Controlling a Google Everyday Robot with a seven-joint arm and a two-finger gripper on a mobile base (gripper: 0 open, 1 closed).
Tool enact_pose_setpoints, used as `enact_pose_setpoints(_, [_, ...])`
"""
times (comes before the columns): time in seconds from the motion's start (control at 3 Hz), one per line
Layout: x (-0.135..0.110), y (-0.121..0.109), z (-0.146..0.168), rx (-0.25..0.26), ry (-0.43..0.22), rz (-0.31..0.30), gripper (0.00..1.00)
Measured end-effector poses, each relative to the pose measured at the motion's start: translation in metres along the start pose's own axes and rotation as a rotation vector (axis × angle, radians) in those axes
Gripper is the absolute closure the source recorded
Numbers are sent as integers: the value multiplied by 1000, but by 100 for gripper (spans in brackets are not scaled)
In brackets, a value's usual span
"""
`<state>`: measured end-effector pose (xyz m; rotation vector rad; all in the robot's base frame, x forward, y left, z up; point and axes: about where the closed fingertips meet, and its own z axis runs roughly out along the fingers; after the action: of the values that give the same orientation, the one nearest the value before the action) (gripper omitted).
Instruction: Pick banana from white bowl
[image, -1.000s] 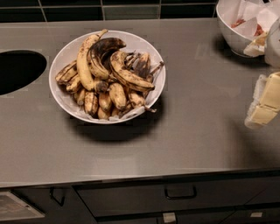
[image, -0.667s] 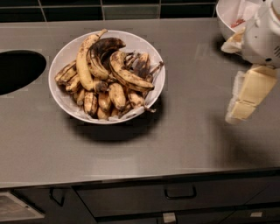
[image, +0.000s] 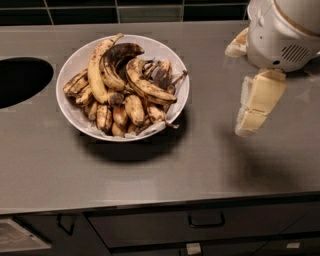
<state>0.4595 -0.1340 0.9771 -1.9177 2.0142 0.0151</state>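
Note:
The white bowl (image: 73, 62) stands on the grey counter left of centre, holding a pile of overripe bananas. The banana (image: 146, 85), strongly curved, yellow with brown speckles, lies on top of the pile at the right-centre. A mostly black curved banana (image: 119, 54) and a longer, straighter yellow banana (image: 96, 70) lie to its left. My gripper (image: 254, 106) hangs from the white arm housing (image: 282, 32) at the right, above bare counter, well to the right of the bowl and apart from it. It holds nothing.
A dark round opening (image: 20, 80) is cut in the counter at the far left. A dark tiled wall (image: 150, 10) runs along the back. Drawers with a handle (image: 205, 220) sit below the counter's front edge. The arm housing covers the back right corner.
My arm and gripper have moved left and further into view, closer to the bowl. The arm now hides the second white bowl at the back right. The bananas have not moved.

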Motion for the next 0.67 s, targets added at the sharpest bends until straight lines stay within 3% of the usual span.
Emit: enact_pose_setpoints(0.67, [-30,-14,3,8,-29,-68,0])
